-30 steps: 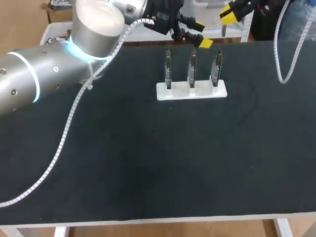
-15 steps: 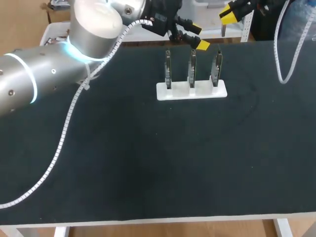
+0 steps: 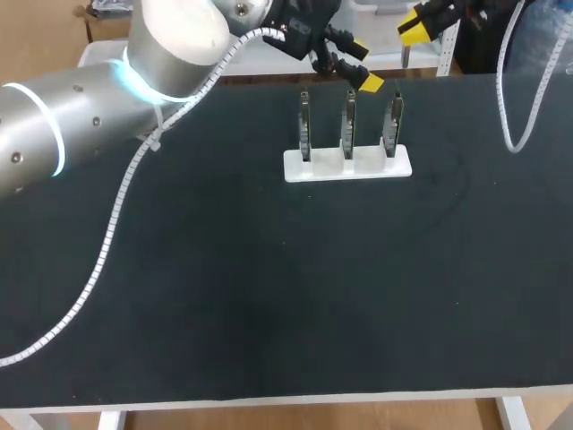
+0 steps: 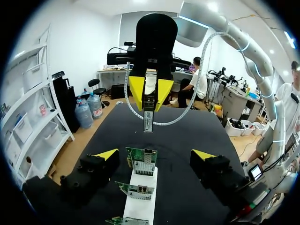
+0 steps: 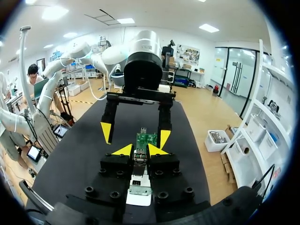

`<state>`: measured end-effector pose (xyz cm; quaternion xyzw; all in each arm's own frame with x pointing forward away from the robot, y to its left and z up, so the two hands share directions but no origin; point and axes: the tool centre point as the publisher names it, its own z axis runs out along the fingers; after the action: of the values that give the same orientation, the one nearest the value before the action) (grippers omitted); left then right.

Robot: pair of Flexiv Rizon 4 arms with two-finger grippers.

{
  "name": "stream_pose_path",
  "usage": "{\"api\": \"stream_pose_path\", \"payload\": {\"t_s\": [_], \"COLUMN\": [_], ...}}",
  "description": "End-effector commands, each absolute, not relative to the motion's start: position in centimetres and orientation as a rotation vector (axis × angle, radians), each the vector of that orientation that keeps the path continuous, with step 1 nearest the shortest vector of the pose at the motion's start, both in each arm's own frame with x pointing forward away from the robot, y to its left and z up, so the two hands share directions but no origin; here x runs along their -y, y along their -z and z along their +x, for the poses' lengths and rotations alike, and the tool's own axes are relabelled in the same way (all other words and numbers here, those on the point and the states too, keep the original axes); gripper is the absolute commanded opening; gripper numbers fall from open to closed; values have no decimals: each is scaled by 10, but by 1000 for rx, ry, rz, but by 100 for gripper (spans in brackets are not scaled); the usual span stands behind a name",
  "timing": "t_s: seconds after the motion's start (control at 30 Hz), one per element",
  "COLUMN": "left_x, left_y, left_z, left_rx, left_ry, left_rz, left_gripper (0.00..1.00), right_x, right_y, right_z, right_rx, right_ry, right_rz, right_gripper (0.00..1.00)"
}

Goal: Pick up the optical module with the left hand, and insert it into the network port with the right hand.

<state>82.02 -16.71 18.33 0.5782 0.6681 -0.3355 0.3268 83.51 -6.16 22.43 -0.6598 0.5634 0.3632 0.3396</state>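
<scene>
The optical module [image 4: 148, 119], a slim metal bar, hangs from my right gripper [image 4: 150, 96], whose yellow tips are shut on its upper end. In the right wrist view the module [image 5: 139, 168] sits pinched in the right gripper [image 5: 140, 151]. My left gripper [image 4: 155, 154] is open with nothing between its fingers, and it hovers over the near end of a white stand [image 4: 140, 206]. The stand [image 3: 347, 165] holds three upright green circuit boards [image 3: 348, 121] with metal network ports [image 4: 149, 157]. In the head view the left gripper [image 3: 365, 64] is just behind the boards and the right gripper [image 3: 414, 25] is further back and to the right.
The black table [image 3: 269, 287] stretches wide in front of the stand. My left arm [image 3: 81, 125] crosses its back left with a white spiral cable [image 3: 112, 237] hanging from it. Another cable loop [image 3: 515, 107] hangs at the back right.
The left arm's elbow and wrist have shifted slightly. Both grippers keep their state, and the stand has not moved.
</scene>
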Motion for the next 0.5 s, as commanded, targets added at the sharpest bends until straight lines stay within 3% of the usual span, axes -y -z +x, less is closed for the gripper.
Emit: {"api": "stream_pose_path", "payload": {"t_s": [0.03, 0.5], "left_x": [168, 167], "left_y": [-183, -182], "left_z": [822, 825], "left_rx": [-1753, -1751], "left_ry": [882, 904], "left_rz": [1523, 1504], "left_gripper": [100, 100], "right_x": [65, 64], "right_y": [-225, -224], "right_z": [843, 845], "right_rx": [-1123, -1119], "right_ry": [-1722, -1722], "right_rz": [-2264, -2264], "right_gripper": [0, 0]}}
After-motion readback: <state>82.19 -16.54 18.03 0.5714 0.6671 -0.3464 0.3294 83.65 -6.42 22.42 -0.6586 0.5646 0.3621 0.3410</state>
